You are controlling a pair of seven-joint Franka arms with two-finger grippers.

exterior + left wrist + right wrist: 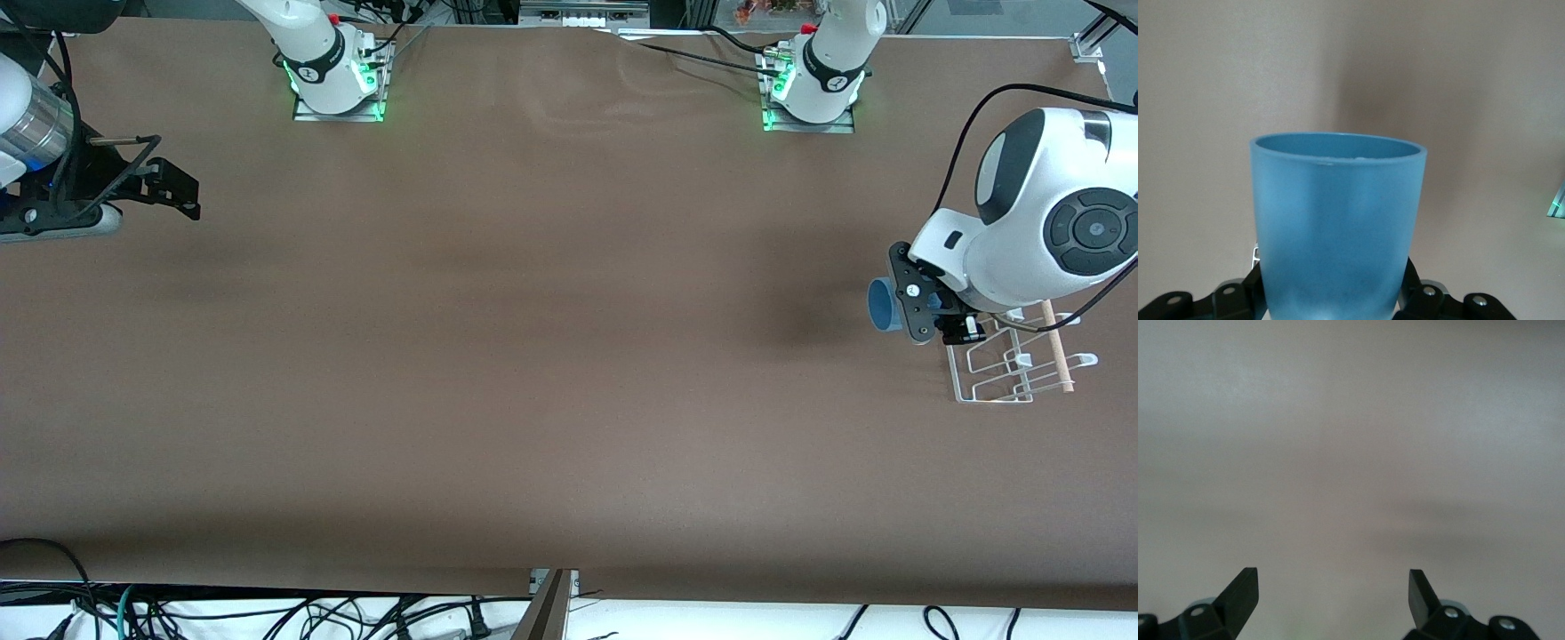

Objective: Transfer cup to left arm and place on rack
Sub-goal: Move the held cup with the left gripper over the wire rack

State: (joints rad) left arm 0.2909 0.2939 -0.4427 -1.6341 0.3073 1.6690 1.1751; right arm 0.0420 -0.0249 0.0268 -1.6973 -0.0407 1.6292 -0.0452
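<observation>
My left gripper (922, 307) is shut on the light-blue cup (883, 305). It holds the cup on its side in the air, mouth toward the right arm's end of the table, just beside the white wire rack (1013, 360). The rack has a pale wooden rod (1058, 348) and stands at the left arm's end of the table. In the left wrist view the cup (1338, 213) fills the middle, with a black finger (1245, 293) on each side of its base. My right gripper (173, 188) is open and empty over the table's other end; in the right wrist view it (1333, 587) has only brown table under it.
Both arm bases (338, 84) (813, 89) stand along the table edge farthest from the front camera, lit green. The brown table mat (533, 356) is bare between the grippers. Cables (356, 618) hang below the table edge nearest the camera.
</observation>
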